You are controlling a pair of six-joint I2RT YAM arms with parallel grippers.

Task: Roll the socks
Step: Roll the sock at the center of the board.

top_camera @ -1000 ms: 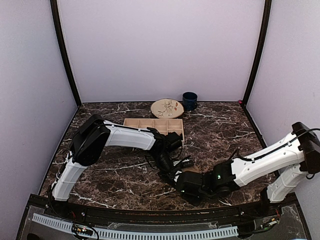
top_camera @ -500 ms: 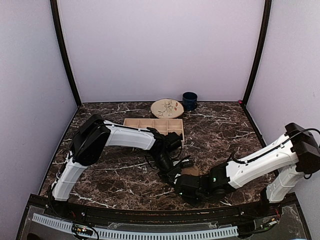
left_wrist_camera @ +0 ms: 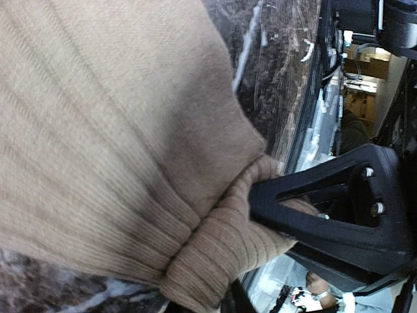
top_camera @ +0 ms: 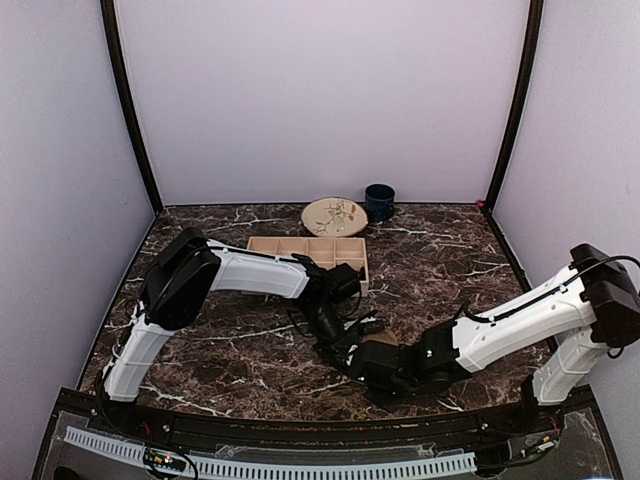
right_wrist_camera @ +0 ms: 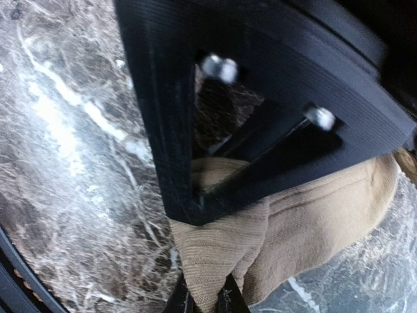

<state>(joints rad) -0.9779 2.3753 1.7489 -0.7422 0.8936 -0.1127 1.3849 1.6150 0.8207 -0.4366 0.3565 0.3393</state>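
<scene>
The tan ribbed socks lie bunched on the marble table; in the top view they are almost wholly hidden under both grippers. My left gripper is shut on a rolled ribbed cuff, with one black finger pressed over the fold. My right gripper is shut on another tan fold of the socks, its fingertips pinching the cloth near the table. The two grippers meet at the near middle of the table.
A tan divided tray stands behind the grippers. A patterned plate and a dark blue mug stand at the back. The table's near edge runs just below the right gripper.
My right gripper has moved down slightly and closed on the socks. The left arm has barely moved.
</scene>
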